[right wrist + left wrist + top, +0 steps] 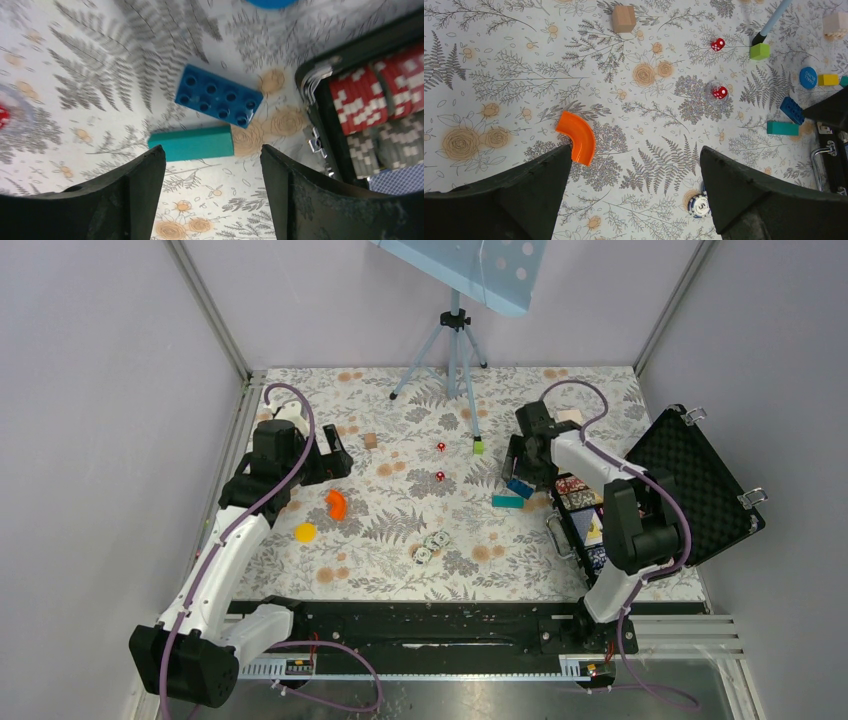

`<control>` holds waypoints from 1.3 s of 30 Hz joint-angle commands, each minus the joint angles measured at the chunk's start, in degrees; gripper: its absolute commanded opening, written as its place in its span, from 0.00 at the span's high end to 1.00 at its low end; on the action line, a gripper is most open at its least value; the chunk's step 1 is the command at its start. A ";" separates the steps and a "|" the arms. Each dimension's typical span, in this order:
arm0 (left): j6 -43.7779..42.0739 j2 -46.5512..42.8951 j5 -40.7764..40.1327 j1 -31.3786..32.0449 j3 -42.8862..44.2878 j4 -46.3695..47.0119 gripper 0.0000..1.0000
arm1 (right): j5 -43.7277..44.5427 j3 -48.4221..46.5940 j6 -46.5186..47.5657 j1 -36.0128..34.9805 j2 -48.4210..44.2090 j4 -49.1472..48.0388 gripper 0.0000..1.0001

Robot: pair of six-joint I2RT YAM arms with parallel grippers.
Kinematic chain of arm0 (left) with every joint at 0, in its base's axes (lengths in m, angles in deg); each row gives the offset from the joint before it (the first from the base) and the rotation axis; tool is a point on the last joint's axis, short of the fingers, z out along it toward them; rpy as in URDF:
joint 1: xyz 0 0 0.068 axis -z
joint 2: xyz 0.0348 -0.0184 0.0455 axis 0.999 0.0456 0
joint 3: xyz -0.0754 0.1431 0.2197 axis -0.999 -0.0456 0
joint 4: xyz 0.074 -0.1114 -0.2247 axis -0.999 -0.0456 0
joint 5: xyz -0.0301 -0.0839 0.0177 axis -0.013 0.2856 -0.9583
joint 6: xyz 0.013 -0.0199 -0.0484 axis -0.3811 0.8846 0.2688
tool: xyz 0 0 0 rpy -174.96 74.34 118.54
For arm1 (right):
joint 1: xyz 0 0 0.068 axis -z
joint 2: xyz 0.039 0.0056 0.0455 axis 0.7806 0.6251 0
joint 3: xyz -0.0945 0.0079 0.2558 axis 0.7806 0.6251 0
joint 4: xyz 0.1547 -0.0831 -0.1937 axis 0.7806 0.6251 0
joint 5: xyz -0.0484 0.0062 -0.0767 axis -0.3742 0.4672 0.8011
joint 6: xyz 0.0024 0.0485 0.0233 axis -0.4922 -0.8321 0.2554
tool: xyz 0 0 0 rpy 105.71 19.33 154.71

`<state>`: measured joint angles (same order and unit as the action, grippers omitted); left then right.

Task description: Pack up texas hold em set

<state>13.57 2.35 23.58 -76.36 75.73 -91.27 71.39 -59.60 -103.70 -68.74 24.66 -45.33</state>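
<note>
The texas hold em set's black case (700,485) lies open at the right, lid tipped back, with rows of chips (583,508) in its base. Loose chips (432,545) lie mid-table, and two red dice (441,447) sit farther back. My left gripper (635,150) hangs open over the cloth, an orange curved piece (578,136) by its left finger and a chip (699,205) by its right. My right gripper (212,160) is open with nothing in it, just short of a teal block (191,143) and a blue brick (218,100). Beside it are the case's red chips (372,92).
A green cube (479,446), a wooden cube (370,440) and a yellow disc (305,532) lie on the floral cloth. A blue round disc (808,77) and a yellow brick (827,79) sit near the case. A tripod (455,350) stands at the back.
</note>
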 commanded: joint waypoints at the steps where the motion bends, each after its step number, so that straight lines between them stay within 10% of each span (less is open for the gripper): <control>1: -0.65 -0.25 0.32 0.22 0.05 2.50 0.01 | 1.00 4.91 -4.10 -1.76 -3.01 -0.17 0.25; 21: 0.78 -0.06 2.07 3.26 0.13 1.96 0.03 | -3.48 11.31 -3.17 -2.07 -1.92 -12.52 0.32; 39: 10.41 6.60 -2.94 19.91 0.93 6.67 0.10 | -11.90 15.48 -4.39 -6.47 -2.54 -19.75 0.38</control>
<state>22.55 7.05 22.68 -57.91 75.58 -88.61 63.37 -44.45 -107.83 -73.03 22.54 -63.06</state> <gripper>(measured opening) 0.908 0.622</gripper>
